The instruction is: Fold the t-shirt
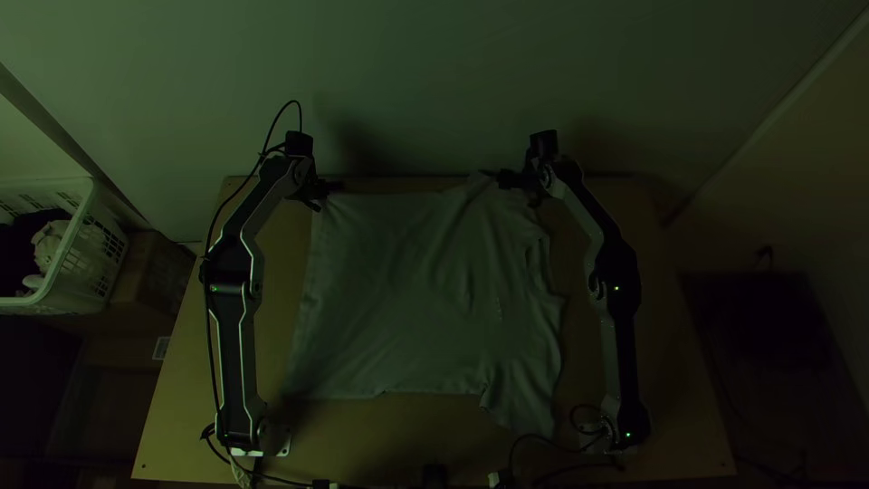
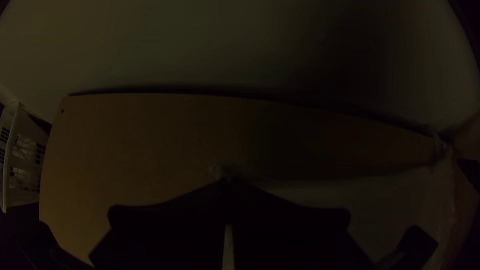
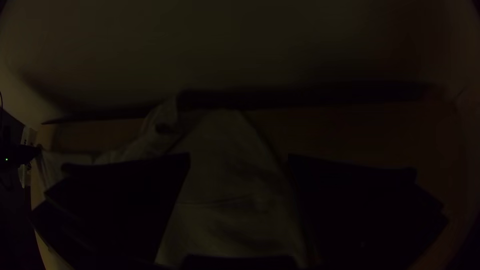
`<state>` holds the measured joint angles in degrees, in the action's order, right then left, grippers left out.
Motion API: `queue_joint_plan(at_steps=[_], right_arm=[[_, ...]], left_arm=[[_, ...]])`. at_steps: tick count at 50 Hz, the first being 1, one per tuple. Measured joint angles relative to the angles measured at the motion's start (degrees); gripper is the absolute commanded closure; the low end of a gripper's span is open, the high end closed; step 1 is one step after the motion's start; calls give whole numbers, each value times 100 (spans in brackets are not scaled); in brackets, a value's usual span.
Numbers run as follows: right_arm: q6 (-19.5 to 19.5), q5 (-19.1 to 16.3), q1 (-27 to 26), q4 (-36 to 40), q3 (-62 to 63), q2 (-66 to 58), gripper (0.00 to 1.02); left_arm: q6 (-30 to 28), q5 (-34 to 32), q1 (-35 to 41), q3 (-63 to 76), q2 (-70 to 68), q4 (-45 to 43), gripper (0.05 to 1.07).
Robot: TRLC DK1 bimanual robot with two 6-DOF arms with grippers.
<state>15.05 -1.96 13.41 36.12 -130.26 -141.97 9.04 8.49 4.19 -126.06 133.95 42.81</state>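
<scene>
The left gripper (image 2: 228, 181) is clenched on the t-shirt (image 1: 425, 290) at its far corner on the left side, with a small tuft at the fingertips; a grip that shallow could slip out, or drag the whole shirt askew if that arm lifts alone. The shirt lies spread across the middle of the table (image 1: 362, 439), lightly wrinkled, and those ripples could end up trapped as creases in a fold. Farther right, the right gripper (image 3: 239, 156) is released, its fingers parted over the far sleeve area; closing there, it might miss the cloth or pinch a rumpled bit, since the fabric around it is bunched and uneven. As for containers, a white basket (image 1: 101, 255) stands off the table's left side, with dark cloth (image 1: 20, 237) and, beside it, pale cloth (image 1: 48, 244) inside. Just right of it is a brown box (image 1: 152, 272); I can't tell what it holds.
</scene>
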Motion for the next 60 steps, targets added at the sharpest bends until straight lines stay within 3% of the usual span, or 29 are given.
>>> queue_joint_plan(at_steps=[22,24,28,32,35,46,60], right_arm=[[0,109,9,-57,-177,-402,20],[-2,114,9,-61,-195,-426,34],[-2,129,9,-63,-223,-452,78],[17,157,7,-70,-223,-463,85],[39,155,-4,-48,-223,-468,100],[83,177,-2,216,-273,-468,100],[81,481,-11,317,-282,-365,100]], left_arm=[[0,0,-4,0,-17,46,104],[0,0,-7,0,-22,48,104],[0,0,-13,0,-39,68,104],[0,2,-22,0,-55,81,104],[0,0,-33,2,-70,83,104],[0,17,-72,2,-116,83,104],[0,17,-76,2,-138,66,104]])
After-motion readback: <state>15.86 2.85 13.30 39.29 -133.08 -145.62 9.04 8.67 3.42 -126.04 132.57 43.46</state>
